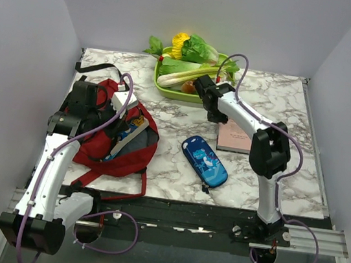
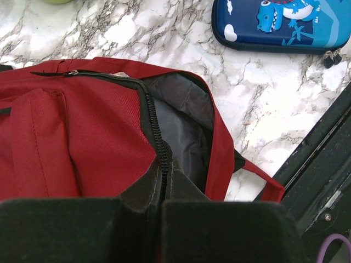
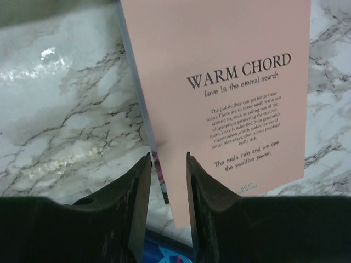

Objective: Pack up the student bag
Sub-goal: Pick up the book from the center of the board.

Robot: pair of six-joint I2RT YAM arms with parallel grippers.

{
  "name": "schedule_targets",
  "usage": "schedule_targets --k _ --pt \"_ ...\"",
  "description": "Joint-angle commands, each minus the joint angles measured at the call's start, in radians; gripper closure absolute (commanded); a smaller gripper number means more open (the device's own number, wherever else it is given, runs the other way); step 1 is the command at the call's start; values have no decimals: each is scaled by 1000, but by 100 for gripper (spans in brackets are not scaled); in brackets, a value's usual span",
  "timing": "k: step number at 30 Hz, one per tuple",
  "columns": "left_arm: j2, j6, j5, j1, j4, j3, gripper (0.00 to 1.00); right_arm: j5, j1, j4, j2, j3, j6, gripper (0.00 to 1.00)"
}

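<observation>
- Bag (image 1: 104, 151): it lies on the left of the table (image 1: 273, 178), just in front of the left arm, with the main zip undone and the grey lining exposed.
- Left gripper (image 2: 163, 189): the jaws are pressed together on the bag's black zip trim. The mouth is judged to be held up and apart so that things can be slid in.
- Second book (image 1: 129, 135): it is lodged in the open mouth, partly out, so packing is judged begun but unfinished.
- Pink book (image 3: 230, 82): it is placed right of centre. Its cover reads "WARM CHORD" and "love is the eternal search"; the smaller print below is only partly legible.
- Right gripper (image 3: 167, 186): the jaws are set a narrow gap apart above the pink book's edge, near a corner. The book is not yet clamped. The corner approach is judged to serve a lift from the flat table.
- Case (image 1: 204, 162): blue and cartoon-printed, it is laid between bag and pink book; no writing can be read.
- Tray (image 1: 161, 90): green, it is set at the far edge and holds vegetables.
</observation>
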Motion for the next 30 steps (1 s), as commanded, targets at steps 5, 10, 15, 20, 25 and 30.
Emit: schedule_targets --k 5,10,15,20,25,30 --pt "-25 -13 20 -4 26 -28 100 122 29 -92 135 97 -31 62" --pt "-25 -16 17 -4 33 -34 100 135 33 -86 149 95 -34 63" --pt "-22 -13 9 -4 34 -36 100 156 39 -92 169 93 -44 72" --pt "-19 -12 6 -4 39 -36 100 178 44 -115 199 90 -42 75" --pt "-21 -8 0 -4 40 -42 100 187 47 -120 204 66 -31 75" --pt "-25 -8 -6 -3 42 -40 100 175 47 -114 196 41 -19 83"
